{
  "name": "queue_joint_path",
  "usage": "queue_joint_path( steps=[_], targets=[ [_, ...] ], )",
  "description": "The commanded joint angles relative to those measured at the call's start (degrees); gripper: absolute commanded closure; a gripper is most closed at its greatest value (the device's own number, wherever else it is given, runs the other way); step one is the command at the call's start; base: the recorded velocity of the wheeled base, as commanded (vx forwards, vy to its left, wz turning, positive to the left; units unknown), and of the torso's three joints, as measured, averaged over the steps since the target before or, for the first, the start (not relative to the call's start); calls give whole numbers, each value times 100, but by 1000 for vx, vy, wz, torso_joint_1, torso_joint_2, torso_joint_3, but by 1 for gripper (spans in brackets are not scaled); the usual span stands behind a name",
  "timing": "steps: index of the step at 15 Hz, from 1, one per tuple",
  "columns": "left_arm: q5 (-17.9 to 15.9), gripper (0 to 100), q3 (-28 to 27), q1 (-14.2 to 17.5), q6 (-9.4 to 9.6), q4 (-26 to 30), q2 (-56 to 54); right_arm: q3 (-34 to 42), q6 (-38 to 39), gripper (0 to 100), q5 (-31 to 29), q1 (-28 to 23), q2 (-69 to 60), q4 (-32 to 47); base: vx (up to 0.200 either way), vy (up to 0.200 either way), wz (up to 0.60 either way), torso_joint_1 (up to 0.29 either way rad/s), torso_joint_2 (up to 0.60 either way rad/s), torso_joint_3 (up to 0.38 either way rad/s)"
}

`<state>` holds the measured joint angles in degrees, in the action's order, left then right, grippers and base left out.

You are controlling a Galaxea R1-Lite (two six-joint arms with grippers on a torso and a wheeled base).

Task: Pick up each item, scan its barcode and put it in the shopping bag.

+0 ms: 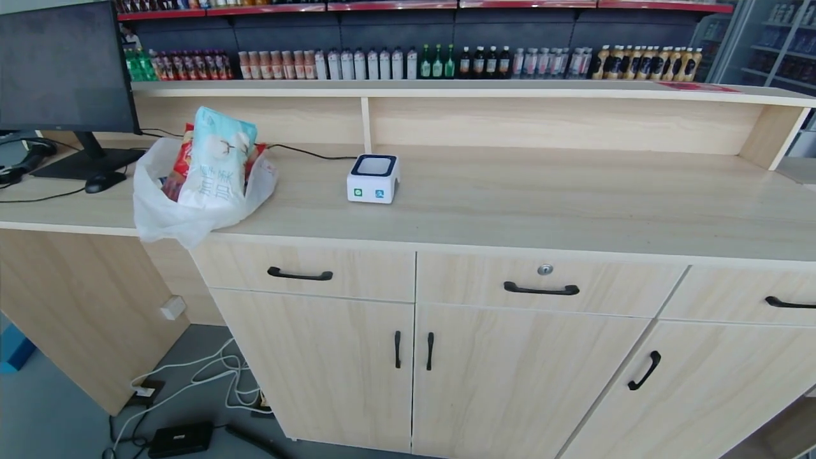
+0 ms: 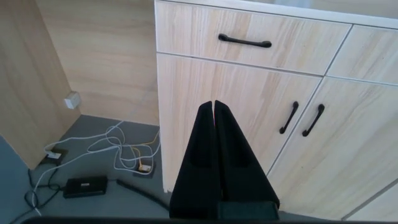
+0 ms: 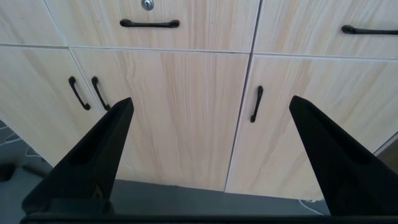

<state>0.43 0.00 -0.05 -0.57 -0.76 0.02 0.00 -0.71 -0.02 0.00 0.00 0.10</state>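
A white plastic shopping bag (image 1: 167, 210) sits at the left of the wooden counter (image 1: 542, 204), holding a light-blue packet (image 1: 217, 159) and a red packet (image 1: 180, 162) that stick out of its top. A small white barcode scanner (image 1: 373, 178) stands to the bag's right on the counter. My left gripper (image 2: 214, 106) is shut with nothing in it, hanging low in front of the cabinet doors. My right gripper (image 3: 211, 109) is open and empty, also low before the cabinet front.
A monitor (image 1: 64, 70) and mouse (image 1: 104, 182) stand at the counter's far left. A raised shelf (image 1: 459, 92) runs along the back, with bottles behind it. Drawers and doors with black handles (image 1: 541, 289) face me. Cables and a power strip (image 1: 185, 389) lie on the floor.
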Motion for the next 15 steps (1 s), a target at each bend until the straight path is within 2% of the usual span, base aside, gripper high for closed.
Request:
queue_joint_path(
  steps=[1, 6, 15],
  targets=[
    [1, 100, 0, 5, 5, 5, -2, 0, -8, 0, 2, 0, 0, -1, -200, 0, 0, -7, -2, 2],
    [1, 100, 0, 5, 5, 5, -2, 0, 9, 0, 2, 0, 0, -1, -200, 0, 0, 1, 2, 2],
    [1, 100, 0, 5, 22, -4, -2, 0, 27, 0, 2, 0, 0, -1, 0, 0, 0, 0, 0, 0]
  ],
)
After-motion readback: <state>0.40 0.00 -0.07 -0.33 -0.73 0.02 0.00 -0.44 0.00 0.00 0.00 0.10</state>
